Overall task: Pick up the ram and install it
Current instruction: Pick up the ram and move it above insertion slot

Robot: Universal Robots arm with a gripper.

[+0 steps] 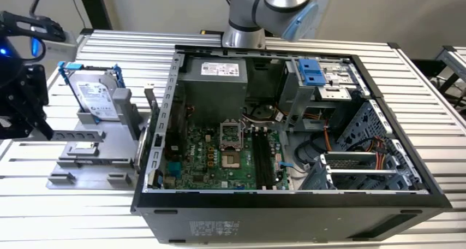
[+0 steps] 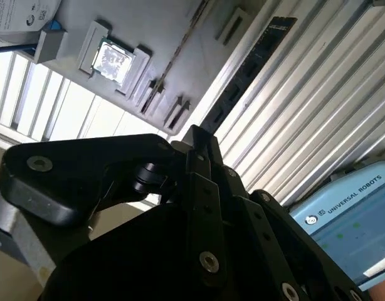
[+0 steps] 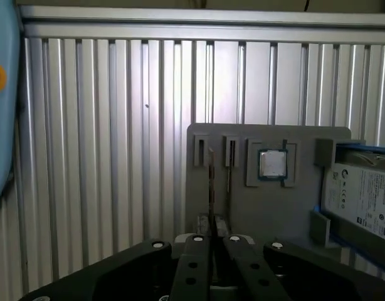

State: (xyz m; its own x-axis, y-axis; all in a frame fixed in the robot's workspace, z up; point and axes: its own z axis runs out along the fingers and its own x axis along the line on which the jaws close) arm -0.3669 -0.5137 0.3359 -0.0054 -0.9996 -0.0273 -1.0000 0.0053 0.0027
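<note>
Hand [image 3: 212, 237] pinching ram [image 3: 210, 182] — thin edge showing, near end hidden

Ribbed aluminium table [image 1: 437, 96], plain pale wall [image 1: 167, 9] behind, dark upright post [image 1: 95, 9]

1. The arm [image 1: 251, 9] is a thick tube of brushed silver-grey metal, with a darker band where one segment meets the next.
2. A rounded joint cap [image 1: 302, 17] on it is light blue.
3. The wrist block [image 1: 22, 85] is boxy and matt black, with a small blue light [image 1: 4, 51] glowing on it.
4. A thin black cable [image 1: 36, 0] runs off the top of the block.
5. In both wrist views the gripper [image 3: 212, 237] [image 2: 195, 135] is all black: flat, angular linkage bars narrowing to slim fingers [image 3: 195, 251].
6. Small round silver screws [image 3: 234, 239] dot the bars, and a black pivot pin [image 2: 145, 172] sits in the linkage.
</note>
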